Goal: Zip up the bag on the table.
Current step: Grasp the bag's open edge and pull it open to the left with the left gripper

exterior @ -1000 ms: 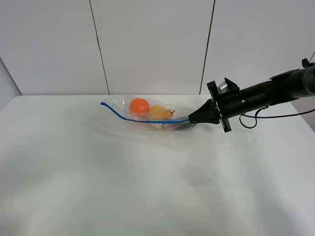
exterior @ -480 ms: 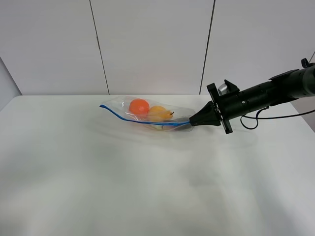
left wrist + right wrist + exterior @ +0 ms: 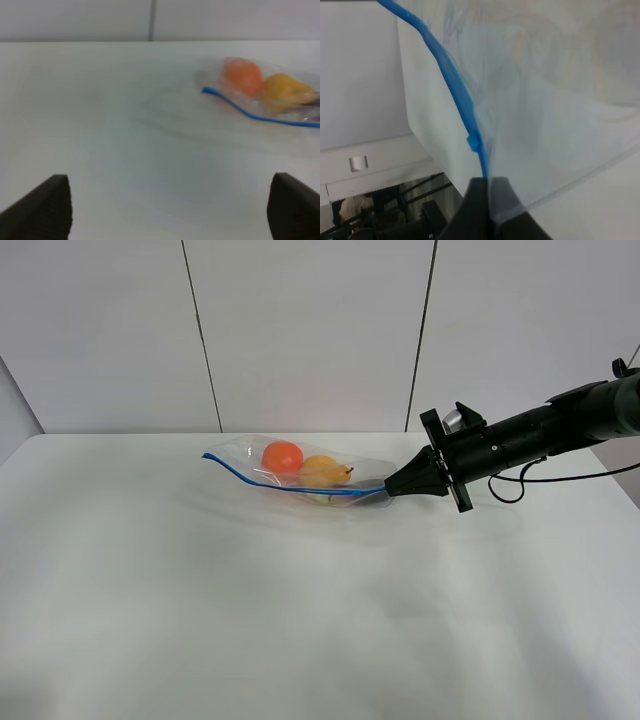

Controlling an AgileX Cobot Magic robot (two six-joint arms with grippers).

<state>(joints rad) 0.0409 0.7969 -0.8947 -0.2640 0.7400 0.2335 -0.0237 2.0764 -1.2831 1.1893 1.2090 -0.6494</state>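
Observation:
The clear bag (image 3: 300, 472) lies on the white table (image 3: 250, 620) near its far edge, holding an orange (image 3: 283, 456) and a yellow pear (image 3: 323, 470); the eggplant is hardly visible. Its blue zipper strip (image 3: 290, 486) runs along the near edge. My right gripper (image 3: 392, 485) is shut on the right end of the strip, which the right wrist view shows pinched between the fingers (image 3: 485, 192). The left wrist view shows the bag (image 3: 265, 95) ahead and far off, with my left gripper (image 3: 167, 210) open and empty above bare table. The left arm is out of the high view.
White wall panels (image 3: 310, 330) stand behind the table's far edge. The right arm (image 3: 540, 430) reaches in from the right with a black cable (image 3: 560, 478) hanging beside it.
The right gripper has stayed in place; the bag and the strip lie much as before. In the last half second only the left arm moved.

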